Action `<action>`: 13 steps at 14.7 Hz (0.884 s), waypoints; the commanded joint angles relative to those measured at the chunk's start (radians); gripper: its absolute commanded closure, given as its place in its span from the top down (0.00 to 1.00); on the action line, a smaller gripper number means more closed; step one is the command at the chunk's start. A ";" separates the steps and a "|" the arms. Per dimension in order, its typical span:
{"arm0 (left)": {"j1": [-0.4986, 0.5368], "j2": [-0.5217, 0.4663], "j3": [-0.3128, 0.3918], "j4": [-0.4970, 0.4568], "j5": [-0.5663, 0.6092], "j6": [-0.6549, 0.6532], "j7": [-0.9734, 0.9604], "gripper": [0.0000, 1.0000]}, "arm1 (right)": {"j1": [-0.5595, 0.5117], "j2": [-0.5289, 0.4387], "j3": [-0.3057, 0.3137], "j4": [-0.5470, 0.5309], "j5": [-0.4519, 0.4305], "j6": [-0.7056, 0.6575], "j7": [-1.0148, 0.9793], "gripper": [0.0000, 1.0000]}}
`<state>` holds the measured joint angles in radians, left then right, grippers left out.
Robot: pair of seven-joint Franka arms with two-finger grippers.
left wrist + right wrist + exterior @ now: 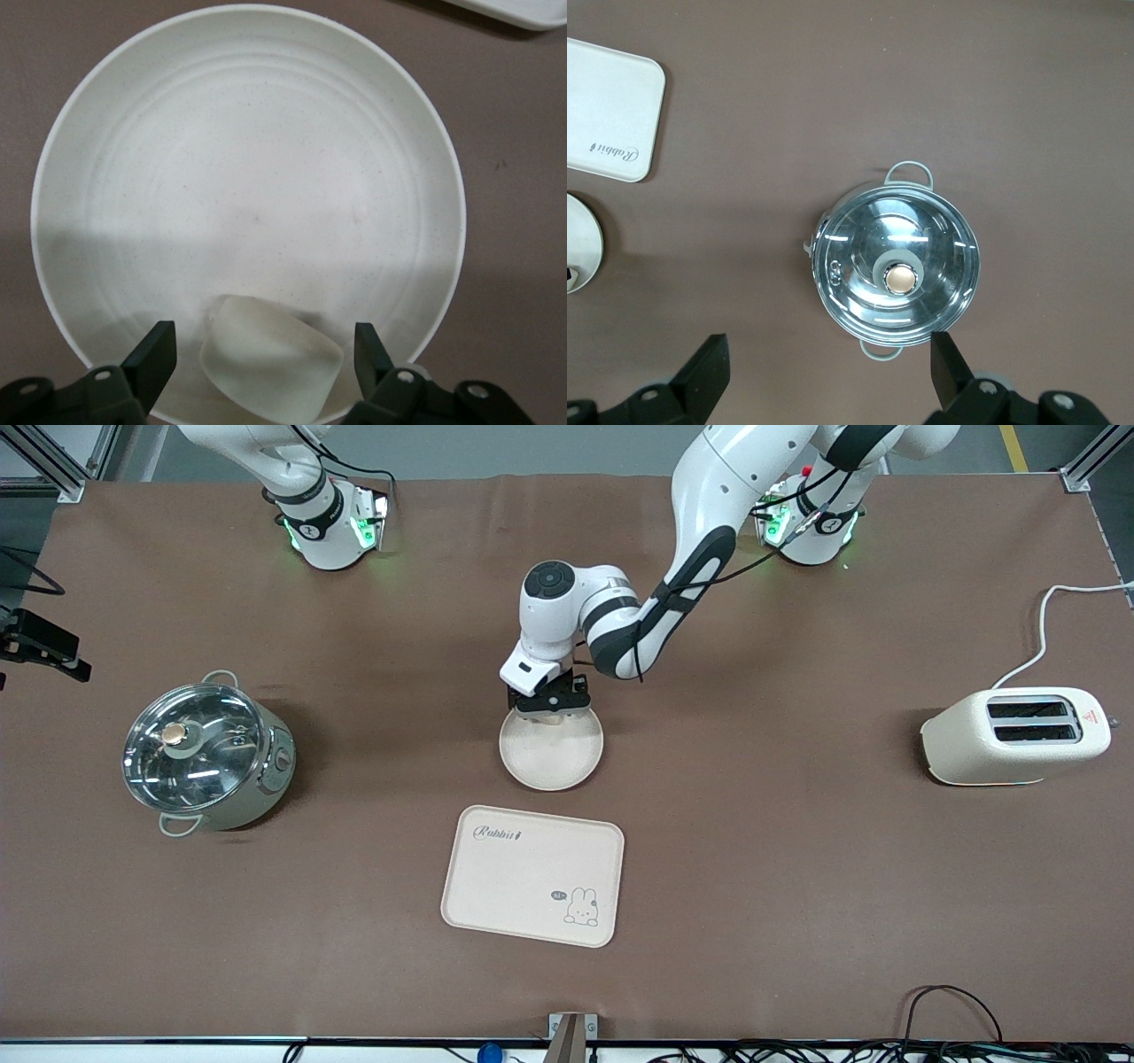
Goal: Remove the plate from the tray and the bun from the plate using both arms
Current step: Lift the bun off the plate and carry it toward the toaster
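**Plate already off the tray; left tool straddles the bun**

The worktop (797,868) carries everything, and the layout suggests the first half of the job is done. The tray (532,875) lies bare, nearer the front camera, and the plate (551,751) sits directly on the worktop just farther from that camera, apart from the tray. That leaves the bun to be lifted out.

The left arm (700,558) reaches from its base to the middle of the worktop, and its left tool (551,701) is low over the plate's edge nearest the robot bases. In the left wrist view the fingers (152,356) are spread apart with the bun (271,357) lying between them, on the plate near its rim. There is a gap on each side, so nothing is clamped yet. This pose looks like the setup for a pinch across the bun's width.

The right arm (292,469) waits. Its right tool (828,372) hangs with fingers apart and holding nothing, high over the worktop toward the right arm's end, where a lidded pale grey-green pot (205,751) stands. A cream toaster (1017,735) stands toward the left arm's end, away from the action.

In the front view the left tool and wrist cover the bun almost wholly, so only the left wrist view shows it. That view cuts off the bun's lower edge and the fingertips' lower parts, so whether they touch the plate cannot be told. The right tool itself shows only partly, at the left edge of the front view.
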<state>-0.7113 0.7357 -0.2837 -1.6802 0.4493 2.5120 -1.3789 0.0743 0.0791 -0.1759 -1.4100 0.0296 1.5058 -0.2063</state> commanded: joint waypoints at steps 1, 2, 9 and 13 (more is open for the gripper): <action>-0.008 0.002 0.008 -0.006 0.026 0.004 -0.048 0.32 | -0.030 -0.050 0.042 -0.055 -0.022 0.005 0.018 1.00; -0.014 0.010 0.009 -0.006 0.035 0.004 -0.055 0.22 | -0.028 -0.050 0.042 -0.055 -0.022 0.005 0.018 1.00; 0.018 -0.015 0.006 0.014 0.086 -0.059 -0.097 0.01 | -0.025 -0.036 0.038 -0.047 -0.008 -0.009 0.027 1.00; 0.186 -0.110 -0.028 0.034 -0.012 -0.226 0.236 0.01 | -0.042 -0.038 0.035 -0.049 -0.020 -0.027 0.022 1.00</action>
<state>-0.6245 0.7017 -0.2885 -1.6284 0.4971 2.3534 -1.3187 0.0565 0.0742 -0.1563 -1.4242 0.0279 1.4810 -0.1987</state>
